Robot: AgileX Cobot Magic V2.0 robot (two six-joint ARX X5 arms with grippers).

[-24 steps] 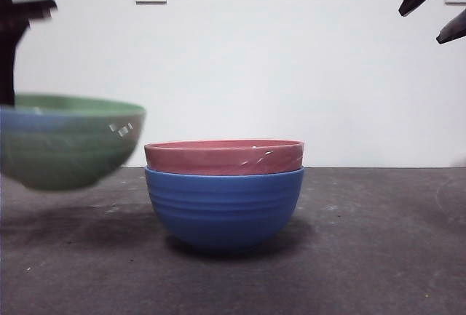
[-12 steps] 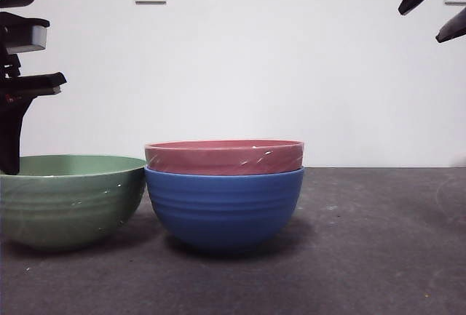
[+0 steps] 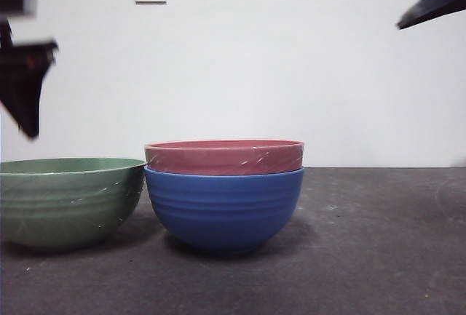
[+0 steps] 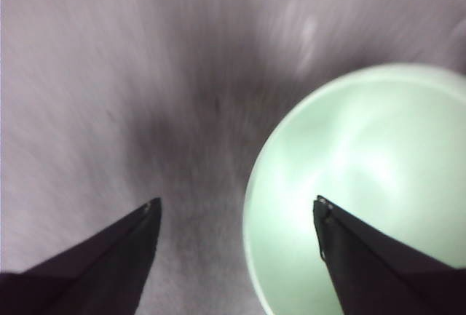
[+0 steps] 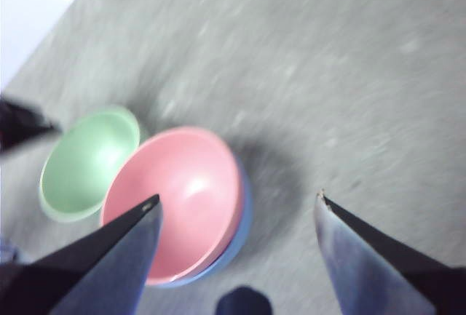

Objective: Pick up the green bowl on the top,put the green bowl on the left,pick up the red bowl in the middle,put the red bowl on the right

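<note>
Green bowl (image 3: pixel 69 202) on the table, below the left gripper (image 4: pixel 237 217)
Left gripper wide open, empty; right gripper (image 5: pixel 237 209) open, empty, up to the right of red bowl (image 3: pixel 224 156)

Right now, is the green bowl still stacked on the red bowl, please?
No, the green bowl sits on the table beside the red bowl.

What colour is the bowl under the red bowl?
Blue, with faint horizontal ribs; the blue bowl shows best in the front view, beneath the red bowl.

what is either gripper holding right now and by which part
Nothing. The left gripper is open above the green bowl; the right gripper is open up to the right of the red bowl.
</note>
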